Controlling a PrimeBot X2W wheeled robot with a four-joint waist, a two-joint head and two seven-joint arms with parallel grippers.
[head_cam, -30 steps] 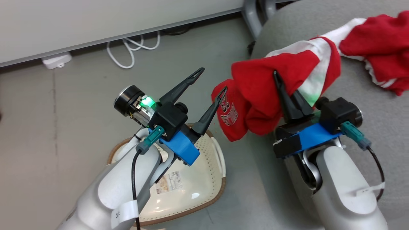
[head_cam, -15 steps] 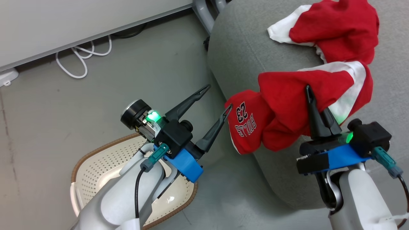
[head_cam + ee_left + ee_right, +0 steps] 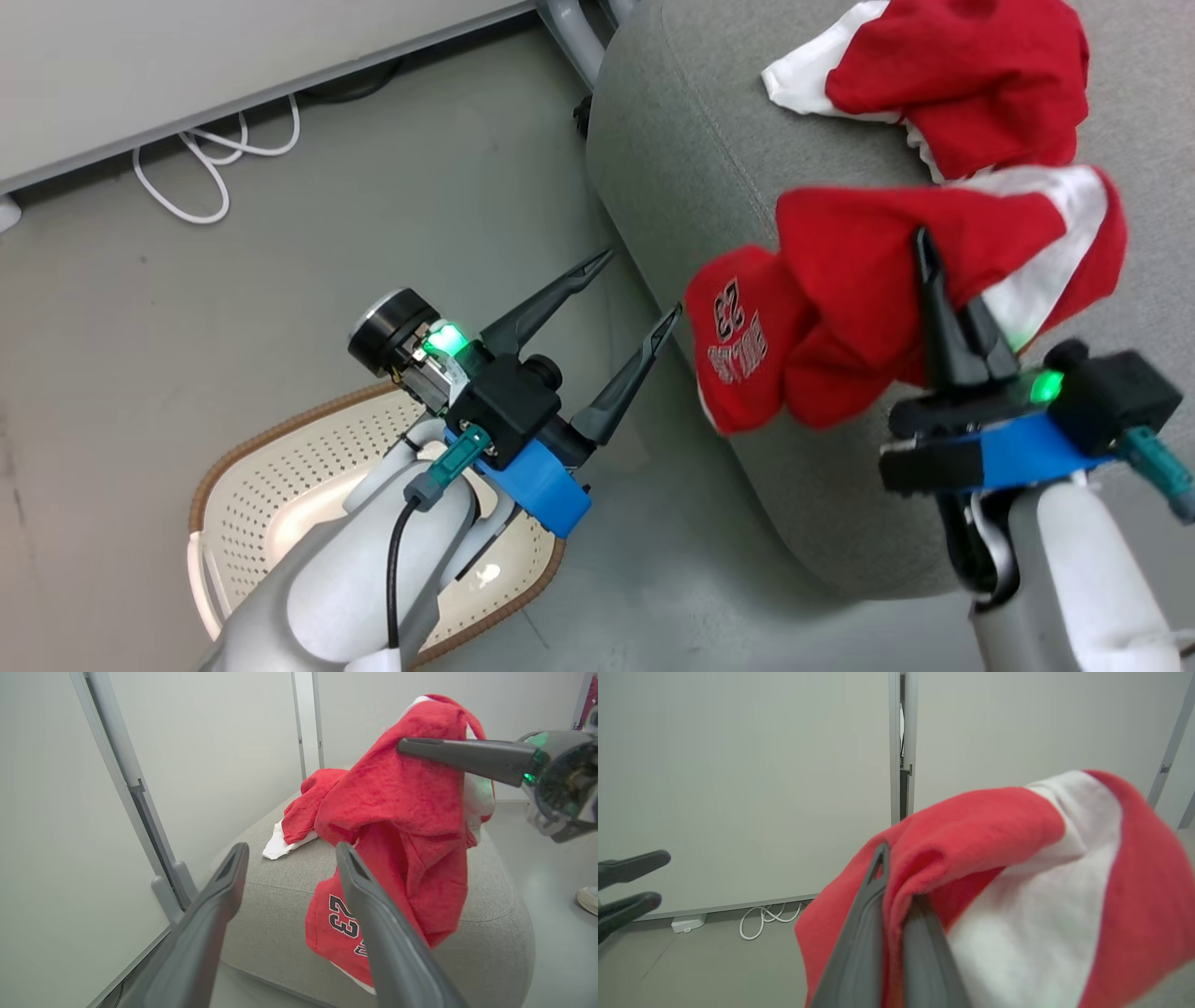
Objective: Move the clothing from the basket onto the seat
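My right gripper (image 3: 926, 245) is shut on a piece of the clothing, a red garment (image 3: 840, 308) with a white panel and a white "23" print. It hangs above the near edge of the grey seat (image 3: 672, 159). The right wrist view shows the fabric (image 3: 1017, 882) pinched between my right gripper (image 3: 896, 882). Another red and white garment (image 3: 962, 84) lies on the seat behind it. My left gripper (image 3: 640, 282) is open and holds nothing, just left of the hanging print. The basket (image 3: 280, 485) sits on the floor under my left forearm.
A white cable (image 3: 215, 168) lies coiled on the grey floor along the wall's base. A grey metal post (image 3: 569, 28) stands by the seat's far corner. A white shoe (image 3: 588, 898) shows on the floor to the right of the seat.
The head view has swung, so the basket slid to the lower left. My right gripper has carried the red garment a short way, still over the seat's edge. Both grippers keep their state.
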